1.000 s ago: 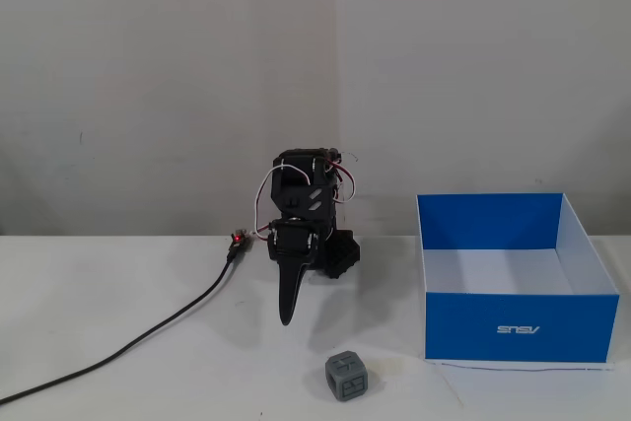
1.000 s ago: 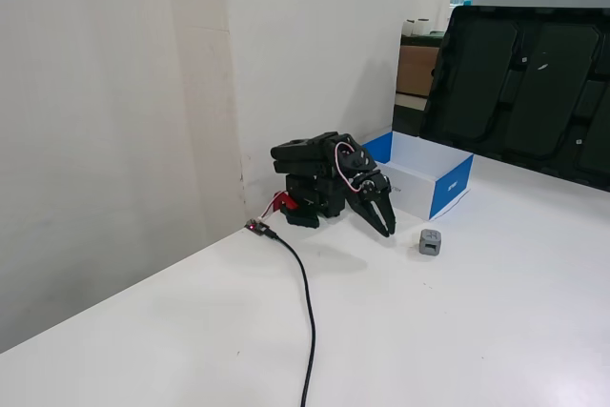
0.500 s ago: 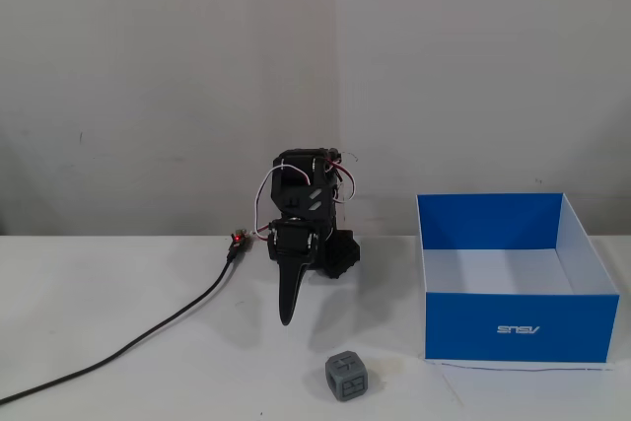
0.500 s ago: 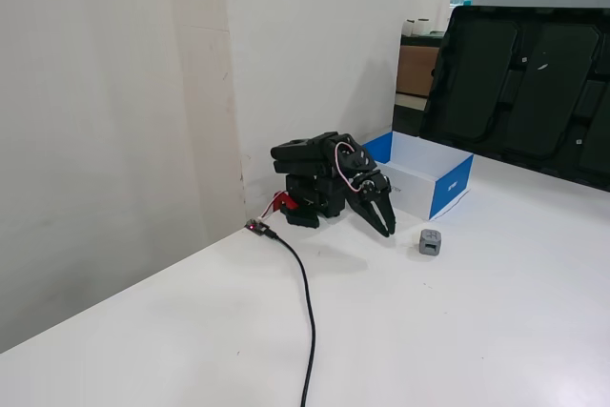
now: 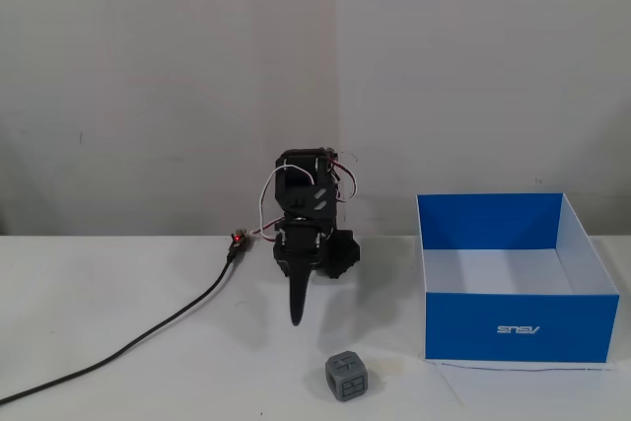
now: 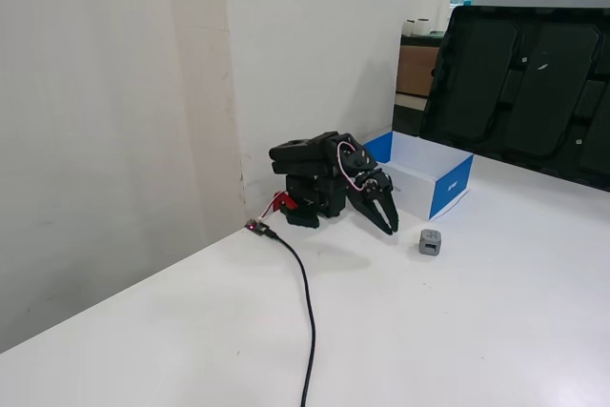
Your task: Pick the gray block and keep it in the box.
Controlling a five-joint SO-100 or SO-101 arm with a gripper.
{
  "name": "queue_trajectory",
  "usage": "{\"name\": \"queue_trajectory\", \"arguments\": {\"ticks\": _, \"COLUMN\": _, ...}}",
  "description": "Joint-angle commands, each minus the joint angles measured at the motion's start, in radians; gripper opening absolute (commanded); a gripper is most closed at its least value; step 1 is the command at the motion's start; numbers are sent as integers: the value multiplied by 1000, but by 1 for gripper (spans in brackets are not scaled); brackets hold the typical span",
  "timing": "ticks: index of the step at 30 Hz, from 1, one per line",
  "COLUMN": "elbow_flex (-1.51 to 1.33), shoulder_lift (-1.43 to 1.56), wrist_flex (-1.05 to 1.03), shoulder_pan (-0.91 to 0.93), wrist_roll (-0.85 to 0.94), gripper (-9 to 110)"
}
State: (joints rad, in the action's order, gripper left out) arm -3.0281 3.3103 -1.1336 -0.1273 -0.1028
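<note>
The gray block (image 5: 346, 378) lies on the table (image 5: 148, 293), at about eight o'clock from the box (image 5: 519, 327) in a fixed view. The gripper (image 6: 389, 224) rests folded, fingers nearly closed, holding nothing. The arm should open wide, descend straight over the block and centre it before closing.

The arm (image 5: 311, 219) is matt black plastic throughout, built of blocky servo housings. Its gripper (image 5: 296, 315) ends in long tapering black fingers (image 6: 389, 220). Thin red and white wires (image 5: 264, 206) loop out at its nine and two o'clock sides. A small red part (image 6: 283, 201) sits at the base, where a black cable (image 5: 128, 340) plugs in.
</note>
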Motion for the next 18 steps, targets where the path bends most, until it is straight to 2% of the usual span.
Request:
{"name": "queue_trajectory", "arguments": {"ticks": 1, "elbow_flex": 2, "shoulder_lift": 118, "wrist_flex": 2, "shoulder_pan": -37, "wrist_roll": 8, "gripper": 0}}
{"name": "queue_trajectory", "arguments": {"ticks": 9, "elbow_flex": 60, "shoulder_lift": 81, "wrist_flex": -3, "shoulder_pan": -80, "wrist_roll": 17, "gripper": 0}}
{"name": "queue_trajectory", "arguments": {"ticks": 18, "elbow_flex": 186, "shoulder_lift": -235, "wrist_flex": 149, "shoulder_pan": -107, "wrist_roll": 20, "gripper": 0}}
